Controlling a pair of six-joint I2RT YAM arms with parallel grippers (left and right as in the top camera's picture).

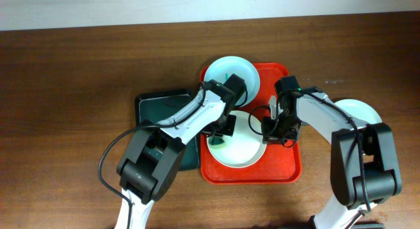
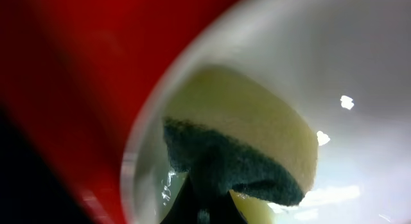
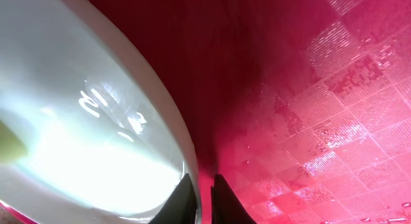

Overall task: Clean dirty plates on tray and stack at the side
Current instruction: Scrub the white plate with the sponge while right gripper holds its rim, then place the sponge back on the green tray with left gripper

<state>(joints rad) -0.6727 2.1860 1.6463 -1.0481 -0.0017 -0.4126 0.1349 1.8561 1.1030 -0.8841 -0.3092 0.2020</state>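
The red tray (image 1: pixel 283 167) holds a white plate (image 1: pixel 240 154) at its middle and a pale mint plate (image 1: pixel 237 69) with a teal smear at its far end. My left gripper (image 1: pixel 222 128) is shut on a yellow sponge (image 2: pixel 257 124) with a dark green scouring face, pressed onto the white plate (image 2: pixel 334 57) near its left rim. My right gripper (image 1: pixel 273 128) is shut on that plate's right rim. In the right wrist view the plate (image 3: pixel 83 121) has its edge pinched in the right gripper (image 3: pixel 204 199), over the wet tray (image 3: pixel 321 89). Another mint plate (image 1: pixel 365 111) lies on the table, right of the tray.
A black tray (image 1: pixel 157 104) lies left of the red tray (image 2: pixel 83 70), mostly under my left arm. Both arms reach over the red tray. Brown tabletop surrounds everything; a pale wall edge runs along the far side.
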